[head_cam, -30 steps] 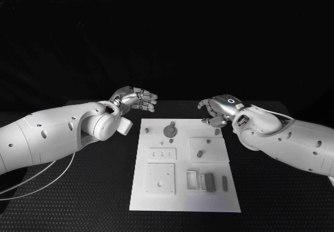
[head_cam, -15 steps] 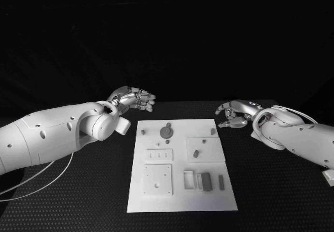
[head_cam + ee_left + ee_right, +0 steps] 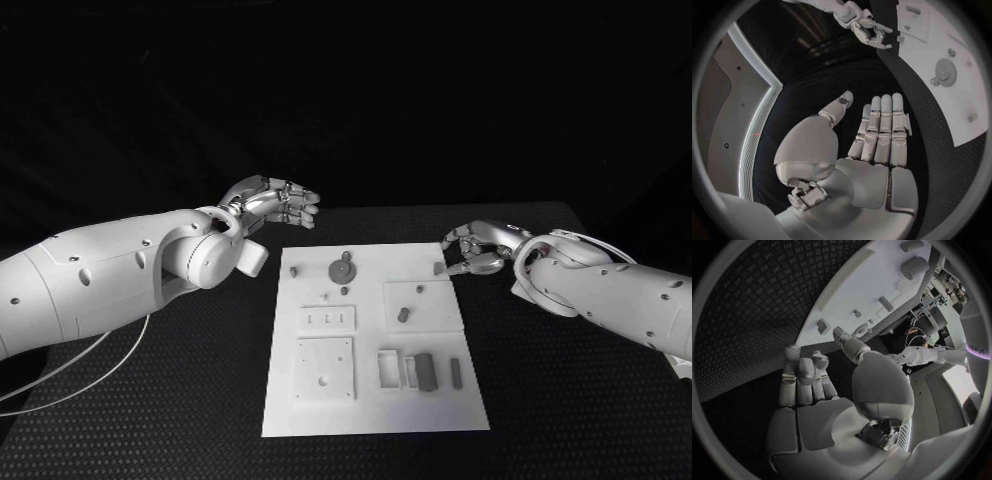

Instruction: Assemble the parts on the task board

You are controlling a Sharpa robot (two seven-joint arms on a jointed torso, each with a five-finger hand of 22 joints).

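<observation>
Hands, two: left hand and right hand spread, empty, flanking one task board.

The black table has a ribbed, textured top. The white board lies flat on it in the middle, its long sides running away from the robot. The board's far corners lie near the fingers of both hands, the right fingers just beside its far right edge.
</observation>
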